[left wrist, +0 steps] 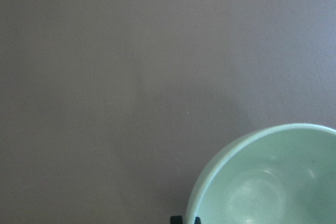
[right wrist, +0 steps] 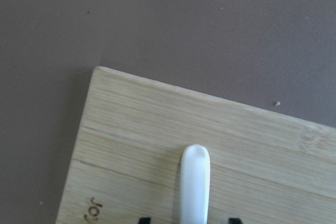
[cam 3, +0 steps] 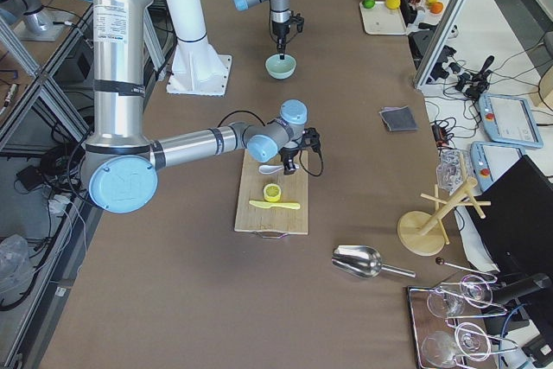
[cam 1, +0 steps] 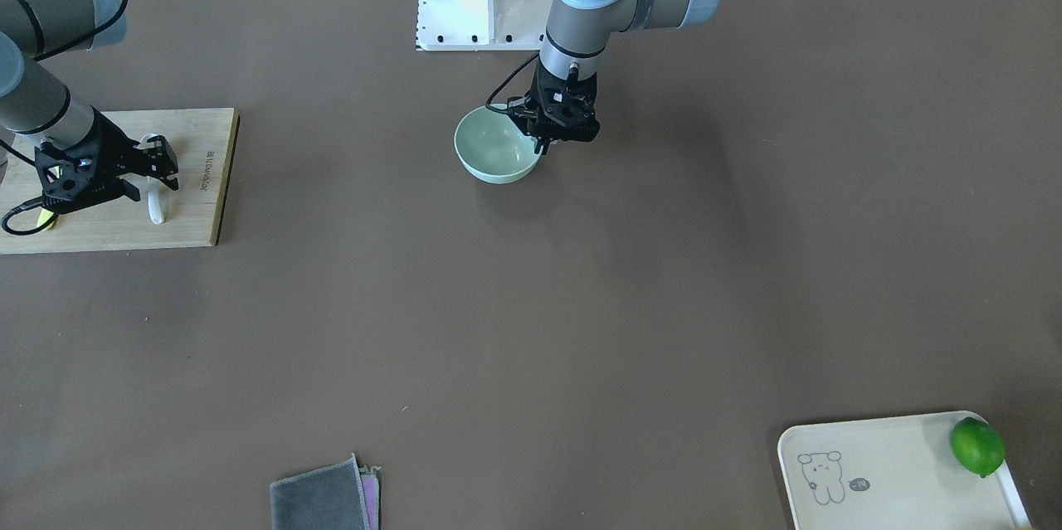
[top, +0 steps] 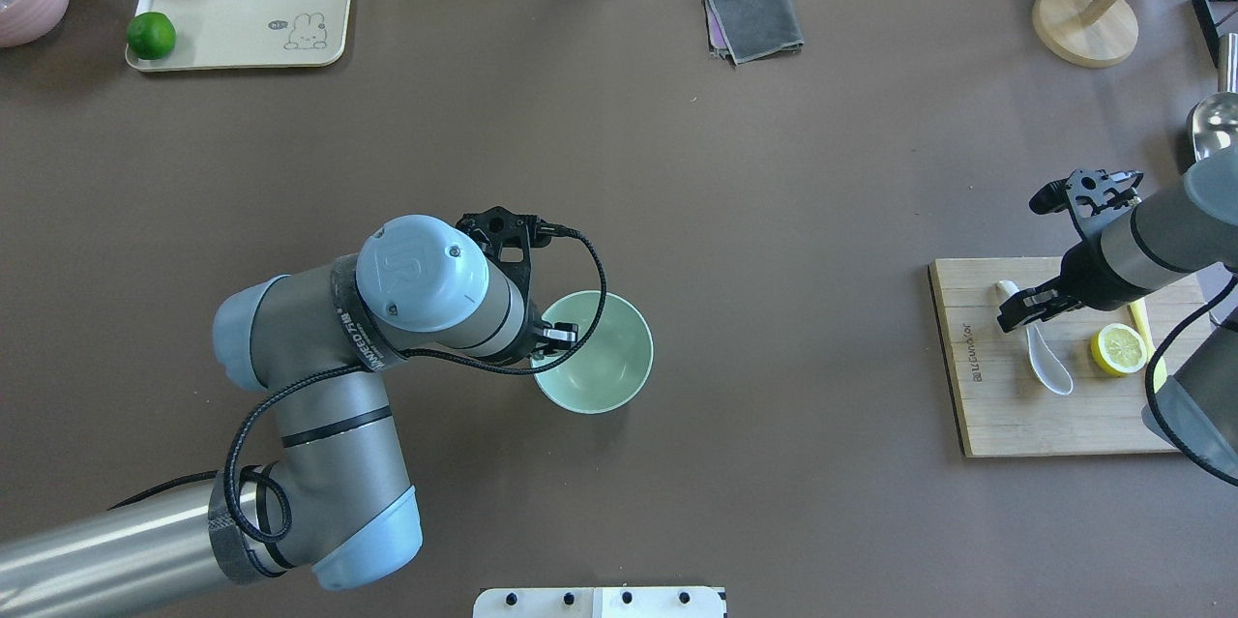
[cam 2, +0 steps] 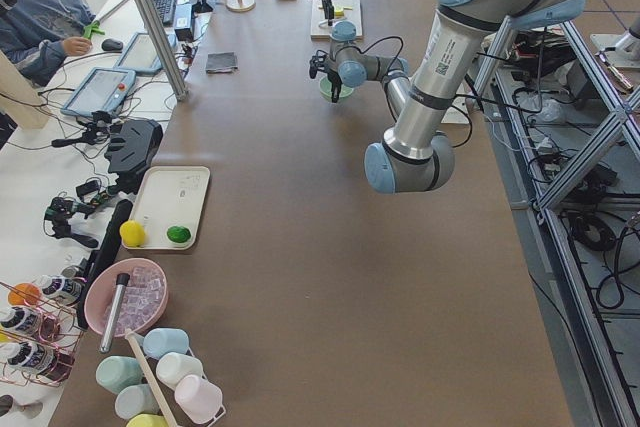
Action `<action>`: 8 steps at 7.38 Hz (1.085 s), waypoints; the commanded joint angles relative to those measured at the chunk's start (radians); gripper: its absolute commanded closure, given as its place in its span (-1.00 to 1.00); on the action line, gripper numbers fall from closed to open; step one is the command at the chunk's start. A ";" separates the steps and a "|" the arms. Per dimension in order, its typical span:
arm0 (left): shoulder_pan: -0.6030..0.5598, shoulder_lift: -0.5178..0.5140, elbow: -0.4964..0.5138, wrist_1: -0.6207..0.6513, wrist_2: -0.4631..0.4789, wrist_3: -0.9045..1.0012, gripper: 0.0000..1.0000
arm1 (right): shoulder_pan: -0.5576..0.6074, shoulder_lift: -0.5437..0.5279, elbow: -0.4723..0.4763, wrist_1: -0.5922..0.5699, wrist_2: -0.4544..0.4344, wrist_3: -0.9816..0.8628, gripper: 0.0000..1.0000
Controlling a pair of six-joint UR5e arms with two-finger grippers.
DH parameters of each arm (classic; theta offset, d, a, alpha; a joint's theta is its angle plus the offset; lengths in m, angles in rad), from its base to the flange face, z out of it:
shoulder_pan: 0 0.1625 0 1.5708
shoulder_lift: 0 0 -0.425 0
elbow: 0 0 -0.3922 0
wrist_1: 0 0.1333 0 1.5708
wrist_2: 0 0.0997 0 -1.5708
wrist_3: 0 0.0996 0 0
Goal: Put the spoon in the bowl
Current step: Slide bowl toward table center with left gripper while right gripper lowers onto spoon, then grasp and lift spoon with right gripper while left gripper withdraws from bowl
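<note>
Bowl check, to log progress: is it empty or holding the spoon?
Empty. The bowl shows a bare inside; the spoon lies on the cutting board.

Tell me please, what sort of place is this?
Probably a robotics laboratory, not a home kitchen: a left arm and right arm work at one table, an operator sits nearby, an aluminium post alongside.

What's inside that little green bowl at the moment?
Nothing that shows: the bowl has a bare, pale inside. The left gripper at its rim covers a small edge of it. The spoon lies on the cutting board.
</note>
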 commanded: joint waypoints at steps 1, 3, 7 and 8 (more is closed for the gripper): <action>0.005 0.003 0.005 0.000 0.002 0.000 1.00 | 0.000 -0.001 0.001 -0.002 0.001 0.000 0.37; 0.006 0.005 0.005 -0.002 0.001 0.000 1.00 | 0.002 -0.008 0.020 -0.002 0.002 0.000 0.82; 0.022 0.003 0.011 0.000 0.001 0.000 1.00 | 0.002 -0.009 0.033 -0.002 0.002 0.000 1.00; 0.020 0.003 0.011 0.000 0.001 0.000 0.63 | 0.003 -0.002 0.033 -0.002 0.002 0.000 1.00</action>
